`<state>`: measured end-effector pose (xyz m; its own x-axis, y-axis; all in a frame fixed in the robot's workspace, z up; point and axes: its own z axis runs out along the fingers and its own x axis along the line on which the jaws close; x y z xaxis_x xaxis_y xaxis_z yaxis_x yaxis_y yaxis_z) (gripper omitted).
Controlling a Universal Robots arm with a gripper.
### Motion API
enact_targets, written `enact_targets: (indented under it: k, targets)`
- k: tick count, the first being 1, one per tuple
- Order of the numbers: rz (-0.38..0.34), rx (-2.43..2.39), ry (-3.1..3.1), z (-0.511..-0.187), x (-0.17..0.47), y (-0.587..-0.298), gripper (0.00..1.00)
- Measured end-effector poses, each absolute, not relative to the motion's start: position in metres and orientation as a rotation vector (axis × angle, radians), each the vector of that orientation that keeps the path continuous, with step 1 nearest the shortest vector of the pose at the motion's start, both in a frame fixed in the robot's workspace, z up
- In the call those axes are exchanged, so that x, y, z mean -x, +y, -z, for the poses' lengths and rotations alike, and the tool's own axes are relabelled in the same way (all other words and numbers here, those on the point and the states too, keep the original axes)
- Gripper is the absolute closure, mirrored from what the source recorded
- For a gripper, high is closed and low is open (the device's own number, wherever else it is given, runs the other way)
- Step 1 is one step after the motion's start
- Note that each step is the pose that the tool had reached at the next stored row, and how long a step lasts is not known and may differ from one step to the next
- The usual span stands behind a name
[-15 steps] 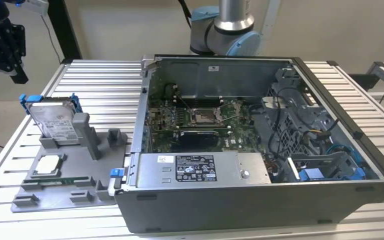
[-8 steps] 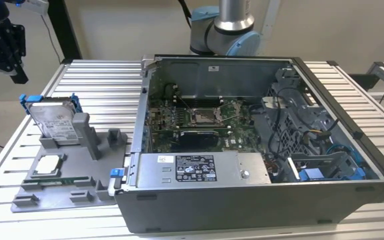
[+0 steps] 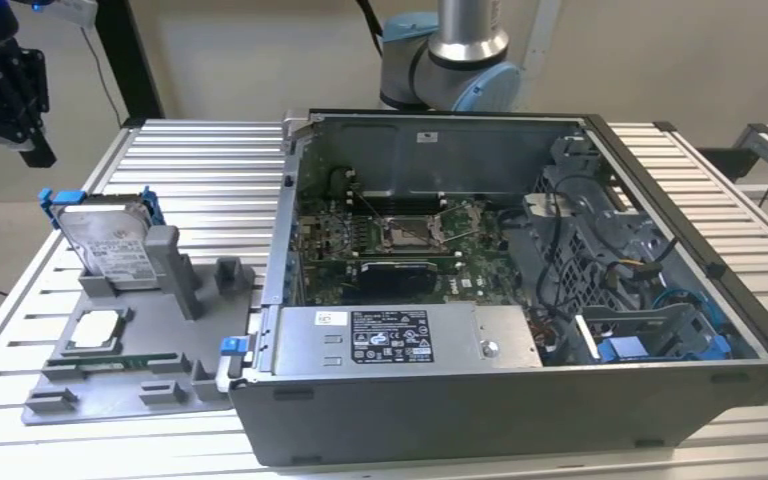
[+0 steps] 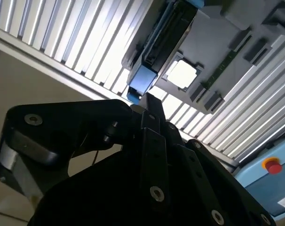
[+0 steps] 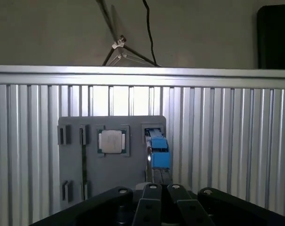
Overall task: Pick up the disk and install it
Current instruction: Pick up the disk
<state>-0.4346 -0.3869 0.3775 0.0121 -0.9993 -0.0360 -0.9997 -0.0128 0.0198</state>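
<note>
One gripper [image 3: 31,140], exterior view: hangs at the exterior view's far left, carrying nothing; it is clenched shut. One disk [image 3: 108,240] stands on edge in the grey holder [image 3: 131,375], below and nearer, left of the open computer case [image 3: 491,400]. Second wrist view: disk [image 4: 163,37] ahead of the gripper [image 4: 149,101], its long axis running away from it. First wrist view: disk [image 5: 159,153] edge-on, beside the square chip [image 5: 112,141].

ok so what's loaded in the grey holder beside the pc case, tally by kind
disk in its blue frame, standing upright: 1
square silver chip, lying flat: 1
narrow green board strip, lying in a slot: 1
total: 3
</note>
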Motion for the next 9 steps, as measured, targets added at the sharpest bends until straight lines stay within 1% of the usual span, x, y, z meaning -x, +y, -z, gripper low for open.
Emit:
enact_targets:
  k: [4, 5, 9]
  targets:
    - [-0.062, 2.228, 2.199, -0.3775, 0.4346, -0.3869, 1.0]
    - [-0.062, 2.228, 2.198, -0.3775, 0.4346, -0.3869, 0.0]
    - [-0.062, 2.229, 2.198, -0.3775, 0.4346, -0.3869, 0.0]
